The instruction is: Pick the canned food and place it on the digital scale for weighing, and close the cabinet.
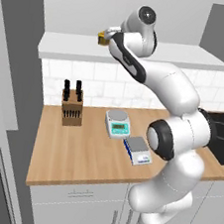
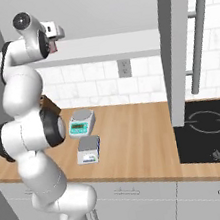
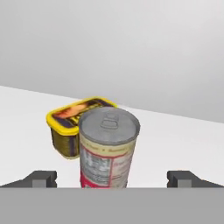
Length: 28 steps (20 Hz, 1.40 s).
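The can (image 3: 109,148) stood upright on the white cabinet shelf (image 3: 183,140), a small tin with a plain silver lid and pull tab, a ridged silver rim, and a label that was cream with fine print at the side and red near the bottom. Just behind it to the left sat a squat yellow tub (image 3: 65,127) with a dark printed top, close to the can (whether the two touched could not be told).

In the hand view the jaws stood wide, one dark fingertip (image 3: 41,178) left of the can and the other right of it, both clear of the label, the can centred between them and not yet gripped.

From the left base view the arm (image 1: 175,137) reached up and far to the shelf (image 1: 67,45) above the tabletop, its hand (image 1: 114,37) at the shelf's edge beside the yellow tub (image 1: 101,37).

On the wooden tabletop (image 1: 78,154) below lay the scale (image 1: 138,150), flat, with a square grey platform, dark blue body and white front panel, its platform bare. Just beyond it stood a second scale (image 1: 118,123) with a round plate and teal display, and farther left a knife block (image 1: 71,106).

In the right base view the cabinet door (image 2: 177,45) stood swung open, edge-on, its long bar handle (image 2: 197,36) facing right, above a black hob (image 2: 209,131).
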Tool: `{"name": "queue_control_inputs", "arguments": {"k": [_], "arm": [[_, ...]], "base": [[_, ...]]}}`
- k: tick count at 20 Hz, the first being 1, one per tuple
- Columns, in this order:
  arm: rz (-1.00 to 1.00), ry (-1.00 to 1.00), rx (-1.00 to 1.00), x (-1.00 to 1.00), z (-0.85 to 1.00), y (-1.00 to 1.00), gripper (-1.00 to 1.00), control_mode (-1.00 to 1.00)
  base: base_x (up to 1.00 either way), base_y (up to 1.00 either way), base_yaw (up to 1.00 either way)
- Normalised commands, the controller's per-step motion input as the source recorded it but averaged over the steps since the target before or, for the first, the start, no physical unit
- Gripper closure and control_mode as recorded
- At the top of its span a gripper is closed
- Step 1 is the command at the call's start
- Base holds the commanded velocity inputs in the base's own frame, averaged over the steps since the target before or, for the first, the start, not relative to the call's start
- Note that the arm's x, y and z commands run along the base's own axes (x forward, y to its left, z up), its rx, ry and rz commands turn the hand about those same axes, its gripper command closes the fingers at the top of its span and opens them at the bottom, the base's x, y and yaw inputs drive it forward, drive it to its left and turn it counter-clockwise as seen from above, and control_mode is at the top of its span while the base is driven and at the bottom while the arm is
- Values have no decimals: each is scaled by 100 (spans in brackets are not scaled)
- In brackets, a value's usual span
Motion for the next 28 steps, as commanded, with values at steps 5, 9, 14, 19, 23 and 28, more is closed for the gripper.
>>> {"name": "queue_control_inputs", "arguments": {"k": [5, 9, 14, 19, 23, 28], "arm": [[0, 0, 0, 23, 0, 2, -100, -100], [-1, 0, 0, 28, 0, 12, -100, -100], [0, 0, 0, 27, 0, 14, -100, -100], [-1, 0, 0, 22, -5, 17, 100, -100], [0, 0, 0, 5, -6, 1, 100, -100], [0, -10, 0, -40, -22, 0, 100, -100]], "base": [[0, 0, 0], [0, 0, 0], [0, 0, 0], [0, 0, 0], [0, 0, 0], [0, 0, 0]]}}
